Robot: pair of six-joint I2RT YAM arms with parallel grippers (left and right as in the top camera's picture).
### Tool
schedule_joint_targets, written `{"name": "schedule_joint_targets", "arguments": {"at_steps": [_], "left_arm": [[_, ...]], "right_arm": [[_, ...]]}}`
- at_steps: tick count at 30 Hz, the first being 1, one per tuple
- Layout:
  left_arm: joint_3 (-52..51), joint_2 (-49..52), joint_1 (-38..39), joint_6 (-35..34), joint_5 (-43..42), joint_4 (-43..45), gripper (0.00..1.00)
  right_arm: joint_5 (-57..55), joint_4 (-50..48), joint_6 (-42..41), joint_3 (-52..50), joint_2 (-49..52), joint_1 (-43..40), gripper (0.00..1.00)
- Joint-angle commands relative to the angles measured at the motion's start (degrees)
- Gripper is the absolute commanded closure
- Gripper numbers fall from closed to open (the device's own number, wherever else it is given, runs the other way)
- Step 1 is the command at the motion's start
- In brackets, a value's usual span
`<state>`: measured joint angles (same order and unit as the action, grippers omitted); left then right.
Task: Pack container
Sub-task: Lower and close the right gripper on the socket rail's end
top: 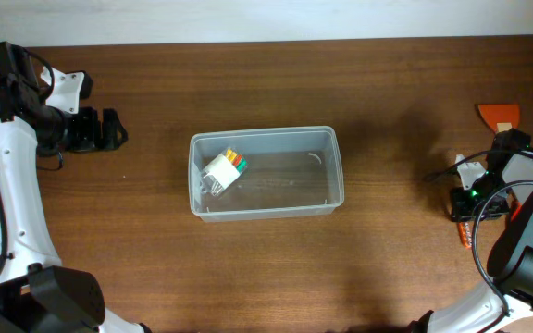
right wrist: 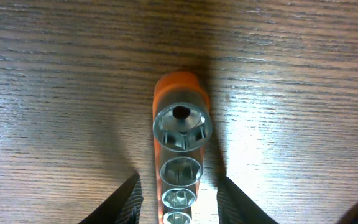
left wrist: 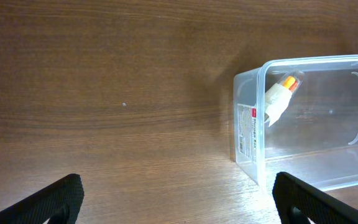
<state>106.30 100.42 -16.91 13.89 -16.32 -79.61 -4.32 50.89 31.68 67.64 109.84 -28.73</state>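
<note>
Clear plastic, the container (top: 266,213) stands at the middle of the table (top: 155,259), its long sides running left to right. At its left end lies a small white piece (top: 223,170) with orange, yellow and green tips. The left hand (left wrist: 178,190) hangs near the table's left edge, fingers spread wide, holding nothing. Near the right edge the right hand (right wrist: 179,199) sits low over an orange socket rail (right wrist: 179,87). Its fingers narrowly flank the rail, with slivers of table showing on both sides, so it has no grip.
</note>
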Motion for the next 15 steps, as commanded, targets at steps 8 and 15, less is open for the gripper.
{"name": "schedule_joint_targets", "arguments": {"at_steps": [8, 15], "left_arm": [[1.22, 0.31, -0.26, -0.55, -0.85, 0.11, 0.01], [1.22, 0.31, -0.26, -0.55, -0.85, 0.11, 0.01]], "right_arm": [[-2.19, -1.25, -0.63, -0.79, 1.29, -0.28, 0.71], [-2.19, -1.64, -0.63, -0.79, 1.29, -0.26, 0.80]]}}
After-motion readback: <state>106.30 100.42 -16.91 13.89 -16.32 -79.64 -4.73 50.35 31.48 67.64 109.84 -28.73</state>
